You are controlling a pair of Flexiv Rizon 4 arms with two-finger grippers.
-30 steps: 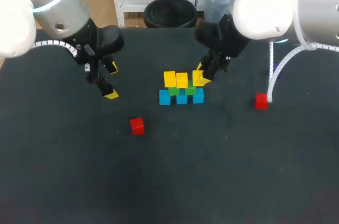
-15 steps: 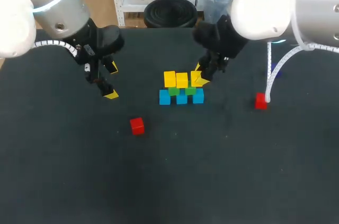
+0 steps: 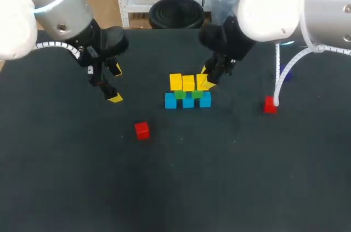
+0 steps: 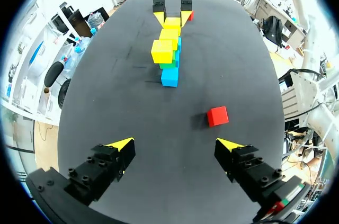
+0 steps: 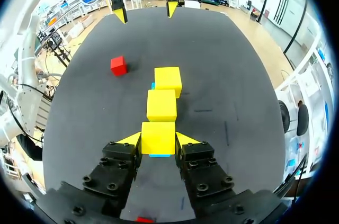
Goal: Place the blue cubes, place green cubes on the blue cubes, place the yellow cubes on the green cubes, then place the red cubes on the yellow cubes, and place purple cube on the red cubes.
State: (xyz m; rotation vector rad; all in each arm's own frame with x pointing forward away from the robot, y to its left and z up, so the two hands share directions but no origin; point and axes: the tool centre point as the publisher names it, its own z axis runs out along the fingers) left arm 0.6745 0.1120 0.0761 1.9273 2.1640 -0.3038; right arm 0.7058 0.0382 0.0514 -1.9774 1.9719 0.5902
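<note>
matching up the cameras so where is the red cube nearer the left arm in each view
Head view: red cube alone on the table, camera-side of the yellow cubes, toward the left arm.
Left wrist view: cube ahead of the left gripper, short of the yellow cubes.
Right wrist view: cube beside the farthest yellow cube.
Shared landmark: the yellow cubes' row.

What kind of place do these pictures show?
Probably a robotics test bench: left arm and right arm over a black table, the right end effector gripping a yellow cube atop stacked coloured cubes.
</note>
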